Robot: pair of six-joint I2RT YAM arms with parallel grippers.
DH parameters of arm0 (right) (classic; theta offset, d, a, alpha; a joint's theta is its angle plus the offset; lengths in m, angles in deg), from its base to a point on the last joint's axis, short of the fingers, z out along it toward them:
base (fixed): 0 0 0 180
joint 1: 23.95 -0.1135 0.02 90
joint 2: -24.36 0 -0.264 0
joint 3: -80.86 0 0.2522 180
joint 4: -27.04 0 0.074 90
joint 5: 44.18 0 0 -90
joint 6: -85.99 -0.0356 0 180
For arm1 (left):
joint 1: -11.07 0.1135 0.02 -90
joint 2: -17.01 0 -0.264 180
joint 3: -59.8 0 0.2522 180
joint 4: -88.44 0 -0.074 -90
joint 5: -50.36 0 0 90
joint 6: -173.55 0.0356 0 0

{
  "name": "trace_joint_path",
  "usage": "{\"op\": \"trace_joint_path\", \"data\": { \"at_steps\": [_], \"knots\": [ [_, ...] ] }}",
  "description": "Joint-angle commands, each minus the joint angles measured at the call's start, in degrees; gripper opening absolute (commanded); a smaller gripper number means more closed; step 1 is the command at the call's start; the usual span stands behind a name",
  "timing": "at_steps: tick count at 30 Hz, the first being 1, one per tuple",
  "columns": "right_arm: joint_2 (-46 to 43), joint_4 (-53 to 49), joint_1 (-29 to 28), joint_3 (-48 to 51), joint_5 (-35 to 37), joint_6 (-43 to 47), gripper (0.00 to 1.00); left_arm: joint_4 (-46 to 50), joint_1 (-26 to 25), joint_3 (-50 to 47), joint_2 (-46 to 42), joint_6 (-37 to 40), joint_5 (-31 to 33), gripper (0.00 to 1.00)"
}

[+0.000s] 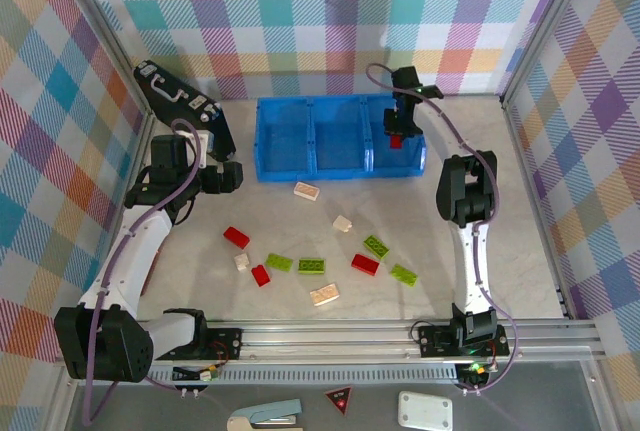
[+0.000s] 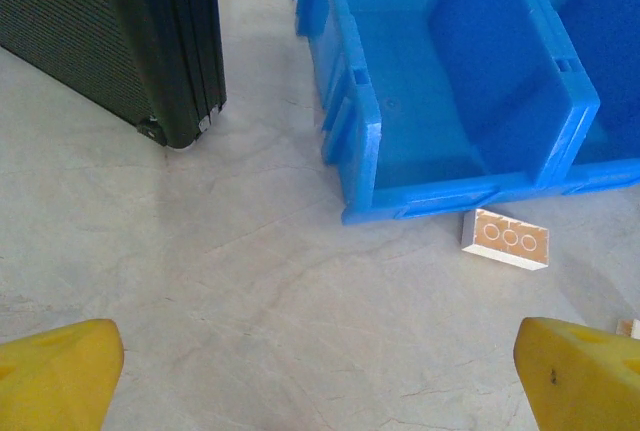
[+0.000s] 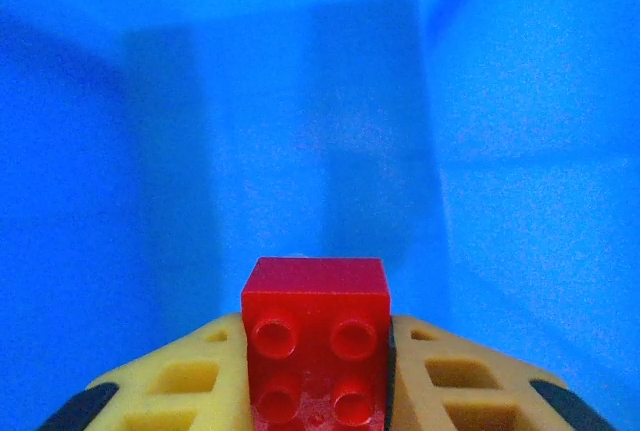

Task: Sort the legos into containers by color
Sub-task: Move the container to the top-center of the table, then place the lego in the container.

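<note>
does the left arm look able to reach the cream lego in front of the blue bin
Probably yes: the left end effector is open and empty, with the cream lego on bare table just ahead. The blue bin wall right behind it may crowd the grasp.

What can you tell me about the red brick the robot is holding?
The red brick is small, glossy plastic, with four round studs facing the wrist camera. The right tool has yellow fingers that pinch its two sides. It hangs over the rightmost compartment of the blue bin.

Marbled table (image 1: 525,206) bears blue bin (image 1: 335,173), briefcase (image 1: 185,101), legos (image 1: 311,266).
</note>
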Motion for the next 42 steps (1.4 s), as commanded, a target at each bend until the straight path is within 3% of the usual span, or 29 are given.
{"op": "trace_joint_path", "data": {
  "at_steps": [1, 14, 22, 36, 42],
  "knots": [
    [2.5, -1.9, 0.1, -2.6, -3.2, 5.4, 0.27, -1.0, 0.3, -0.4, 0.2, 0.5, -0.1, 1.0],
    [7.2, -1.4, 0.1, -5.7, -4.5, 5.3, 0.3, -0.9, 0.4, -0.4, 0.8, 0.6, 0.1, 1.0],
    [7.9, -1.8, 0.1, -6.0, -4.4, 4.1, 0.42, -0.8, 0.4, -0.2, 1.1, 0.8, -0.4, 1.0],
    [-1.6, -3.4, -0.8, -0.9, -5.2, 2.9, 0.47, 3.3, 0.1, 2.0, 3.4, -4.2, -0.3, 0.97],
    [-8.6, -2.4, -1.9, 6.1, -6.8, 2.1, 0.48, 9.7, -1.6, 4.9, 5.6, -9.1, 6.7, 0.96]
  ]
}}
